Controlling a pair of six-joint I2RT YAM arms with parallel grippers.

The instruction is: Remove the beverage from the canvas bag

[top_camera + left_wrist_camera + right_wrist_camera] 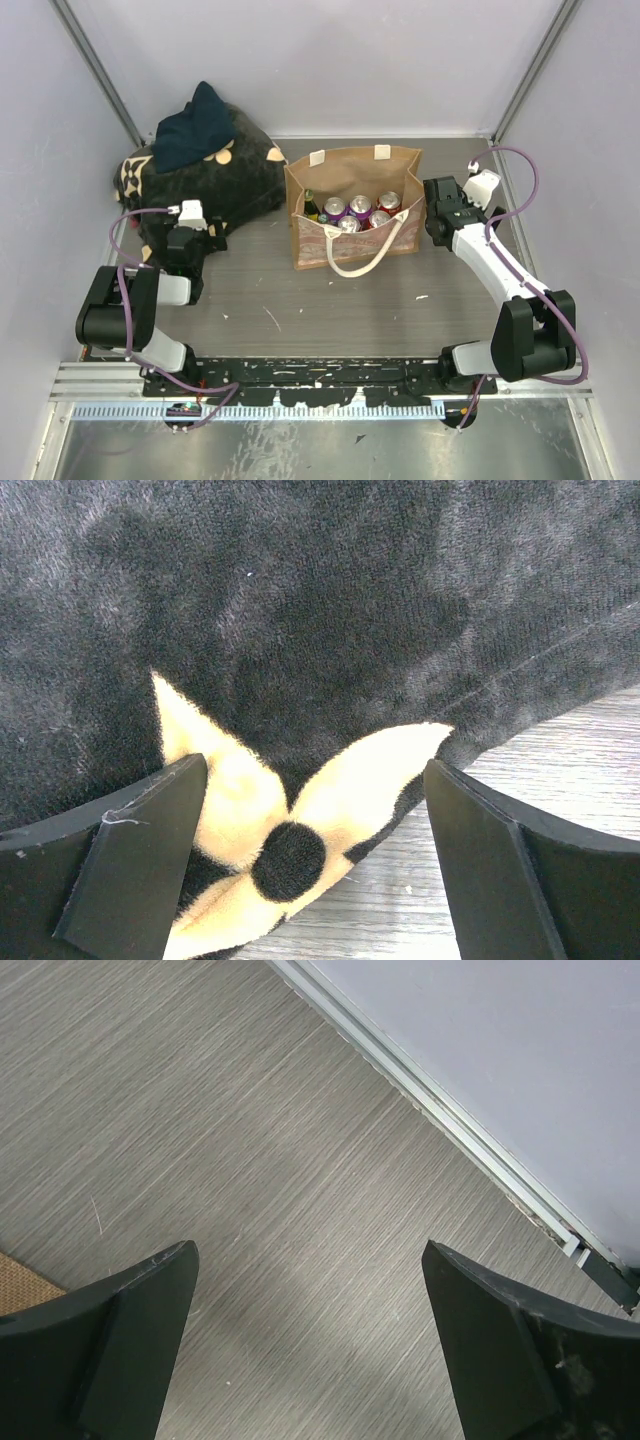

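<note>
The canvas bag (345, 170) stands upright on the desk (300, 305), a little behind its middle and toward the rear wall, its mouth gaping upward. Inside it, several cans (361, 206) with red and purple tops stand packed together, and a dark bottle (311, 206) stands at the bag's left end. One cream loop handle (352, 268) droops down over the pinkish front panel; two cream handle ends show on the bag's back rim.

The right pincer (310, 1250) hangs just beside the bag's right end, above bare desk. Its two fingers are spread wide with nothing between them. A tan sliver of the bag shows at the lower left edge of its wrist view, and the metal strip at the foot of the wall runs across the upper right.

The left pincer (315, 770) is well to the left of the bag, pressed close to a black plush bundle (235, 175). Its fingers are likewise parted wide and grip nothing; a tan flower mark (300, 800) on the bundle lies between them. A dark blue cloth (195, 125) sits on top of the bundle.
</note>
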